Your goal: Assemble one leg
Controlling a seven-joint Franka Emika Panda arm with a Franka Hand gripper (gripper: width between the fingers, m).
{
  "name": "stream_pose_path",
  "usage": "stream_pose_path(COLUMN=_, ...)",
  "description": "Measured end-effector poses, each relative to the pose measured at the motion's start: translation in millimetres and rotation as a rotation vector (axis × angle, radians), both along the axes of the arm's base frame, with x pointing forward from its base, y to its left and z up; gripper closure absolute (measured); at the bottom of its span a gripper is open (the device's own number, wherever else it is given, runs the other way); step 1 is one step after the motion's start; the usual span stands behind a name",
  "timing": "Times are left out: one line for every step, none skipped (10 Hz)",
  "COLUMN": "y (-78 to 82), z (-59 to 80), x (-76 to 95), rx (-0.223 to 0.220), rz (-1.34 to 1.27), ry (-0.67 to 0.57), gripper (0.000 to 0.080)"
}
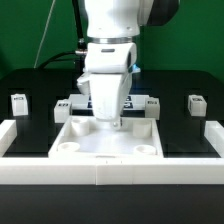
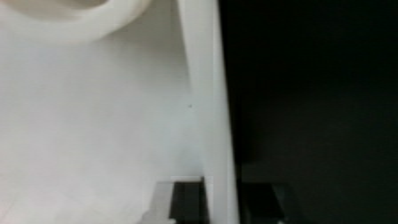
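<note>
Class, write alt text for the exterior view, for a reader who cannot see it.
The white robot's gripper hangs at the far rim of a large white square panel on a black table. Two small white legs stand at the exterior view's left, two more at its right.

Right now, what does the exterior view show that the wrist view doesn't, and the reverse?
Exterior only: the arm, two legs at its left, two more at its right, the whole panel on the black table. Wrist only: the panel's rim running between the fingers of the end effector; the rim is held. Both: panel and end effector.
</note>
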State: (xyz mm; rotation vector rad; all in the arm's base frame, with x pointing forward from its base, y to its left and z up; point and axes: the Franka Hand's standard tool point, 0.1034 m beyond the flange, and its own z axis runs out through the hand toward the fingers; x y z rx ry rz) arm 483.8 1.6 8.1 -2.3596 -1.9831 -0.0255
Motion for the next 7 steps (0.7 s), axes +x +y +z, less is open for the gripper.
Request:
stream_pose_path(y=17.7, z=-1.0, x=2.7, rx=0.013, rz=0.025, ry=0.011, gripper=0.0722)
stream_pose_path(y=30.6, z=-1.1, x=3.8, rx=0.020, rz=0.046, ry=0.018, gripper=0.0724)
stream_pose_path(y=38.5, z=-1.2, x=4.5, rx=0.024, rz=0.059, ry=0.017, gripper=0.0724)
stream_pose_path(y=43.1, z=-1.2, x=4.7, rx=0.027, rz=0.067, ry=0.018, gripper=0.0724)
stream_pose_path(y=41.9, z=-1.2, x=4.9, rx=0.027, rz=0.064, ry=0.018, gripper=0.0724)
stream_pose_path(y=41.8, z=-1.2, x=4.9, rx=0.027, rz=0.064, ry=0.018, gripper=0.0724)
stream_pose_path(y=41.4, z=-1.2, x=5.0, rx=0.027, rz=0.071, ry=0.017, gripper=0.0724)
